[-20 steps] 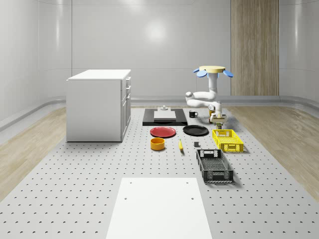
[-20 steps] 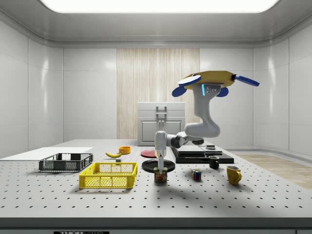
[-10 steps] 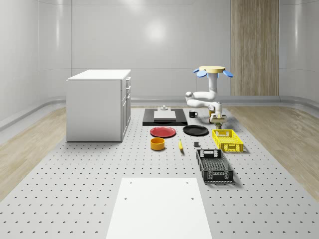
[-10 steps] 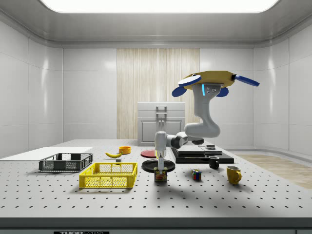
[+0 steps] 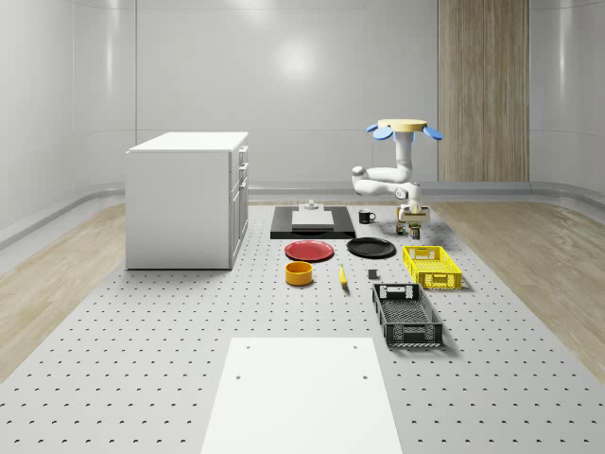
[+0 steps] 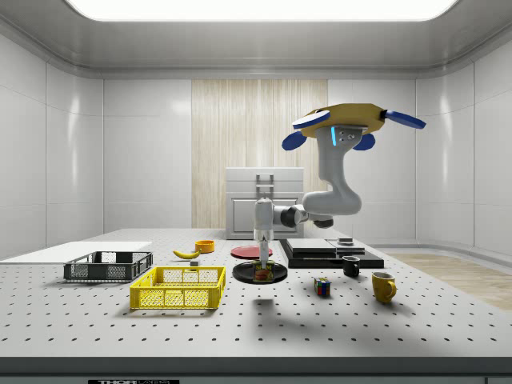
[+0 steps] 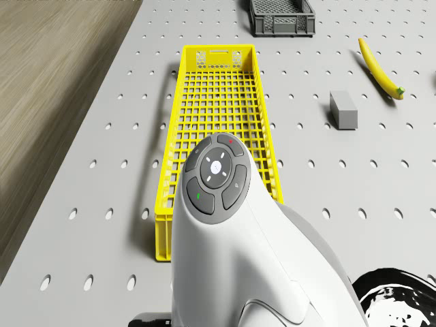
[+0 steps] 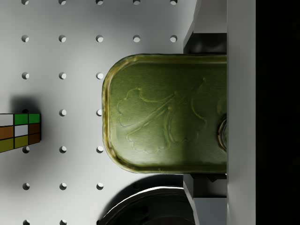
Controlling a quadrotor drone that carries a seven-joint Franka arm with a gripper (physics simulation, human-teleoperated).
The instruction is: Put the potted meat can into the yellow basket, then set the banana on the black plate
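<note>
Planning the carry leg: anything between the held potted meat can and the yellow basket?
Nothing visible. The gripper holds the potted meat can lifted off the table, beside the yellow basket on the side view's right. The stretch of table between them is bare, and the basket's open top is unobstructed. The drone hovers above.

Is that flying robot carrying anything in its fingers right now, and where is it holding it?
Yes: the gripper holds the potted meat can, its fingers clamped on two opposite sides, lifted off the table.

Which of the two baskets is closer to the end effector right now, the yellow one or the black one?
The yellow basket. In the side view it sits next to the end effector holding the potted meat can; the black basket lies farther beyond it.
</note>
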